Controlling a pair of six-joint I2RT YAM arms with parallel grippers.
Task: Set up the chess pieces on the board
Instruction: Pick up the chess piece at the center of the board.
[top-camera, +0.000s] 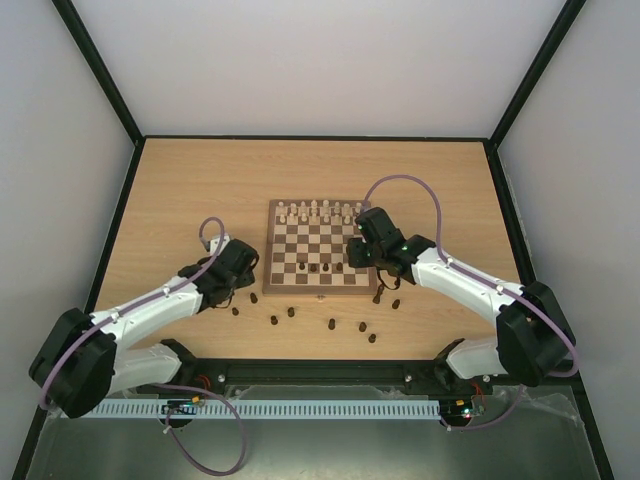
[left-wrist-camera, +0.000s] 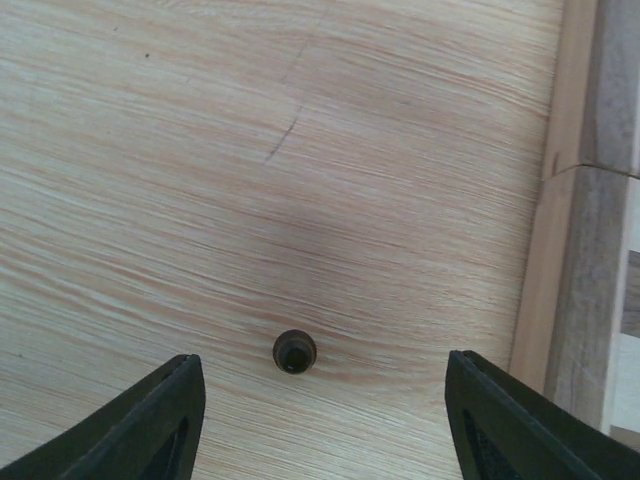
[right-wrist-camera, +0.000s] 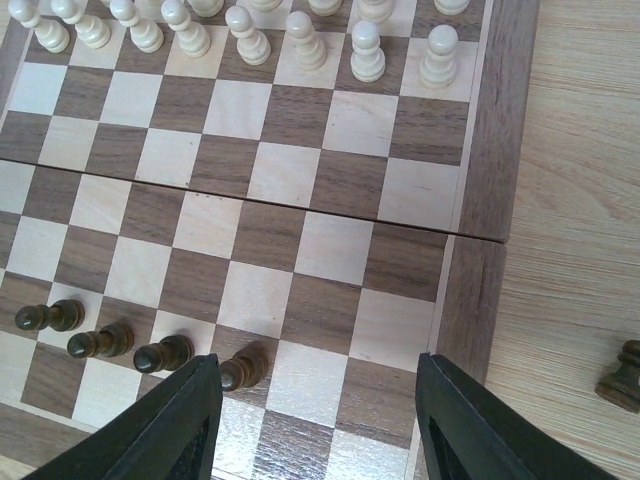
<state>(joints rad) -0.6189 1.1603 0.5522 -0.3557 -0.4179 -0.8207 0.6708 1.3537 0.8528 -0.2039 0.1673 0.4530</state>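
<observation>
The light wooden table (top-camera: 180, 200) held the chessboard (top-camera: 310, 245). Four dark pawns (right-wrist-camera: 100, 342) stood on its near squares, and more dark pieces (top-camera: 331, 324) were on the table. My left gripper (left-wrist-camera: 322, 375) hung, jaws apart, around one dark pawn (left-wrist-camera: 294, 352) beside the board. My right gripper (right-wrist-camera: 315, 385) was open and empty over the board. I guessed this was the pick-up, so next came a soft squeeze and a lift.

Brown-checkered board (right-wrist-camera: 500, 120) — dark brown pieces (right-wrist-camera: 165, 353).
</observation>
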